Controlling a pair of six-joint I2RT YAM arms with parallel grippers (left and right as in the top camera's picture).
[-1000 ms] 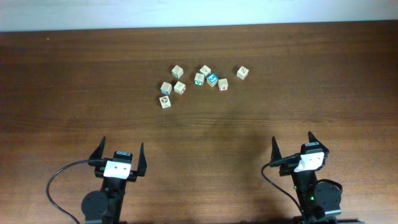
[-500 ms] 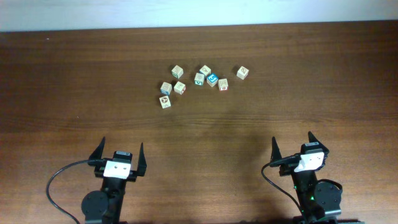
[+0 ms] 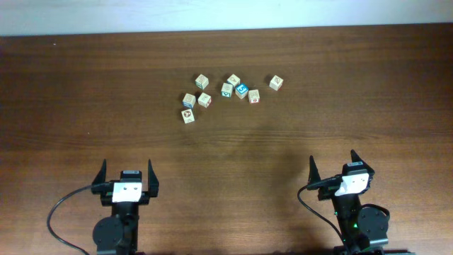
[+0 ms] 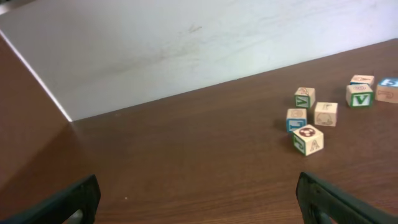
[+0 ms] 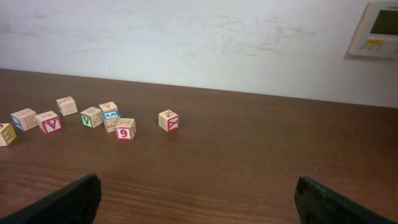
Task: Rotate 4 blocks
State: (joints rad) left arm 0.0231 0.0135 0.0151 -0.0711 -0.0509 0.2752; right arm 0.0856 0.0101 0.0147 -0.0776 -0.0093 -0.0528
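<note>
Several small light-wood blocks lie in a loose cluster at the far middle of the table. Among them are a bright blue-topped block (image 3: pixel 241 91), one with a red face (image 3: pixel 276 83) standing apart at the right, and one nearest the arms (image 3: pixel 187 115). My left gripper (image 3: pixel 127 166) and right gripper (image 3: pixel 333 159) sit near the front edge, both open and empty, well short of the blocks. In the left wrist view the nearest block (image 4: pixel 307 139) lies far ahead on the right. In the right wrist view the red-faced block (image 5: pixel 168 120) lies ahead to the left.
The brown wooden table (image 3: pixel 340 85) ends at a white wall (image 5: pixel 199 43) behind the blocks. A small wall panel (image 5: pixel 378 28) shows at the upper right of the right wrist view. Black cables trail from both arm bases.
The left gripper has shifted a little to the left. The right arm and the blocks have not moved.
</note>
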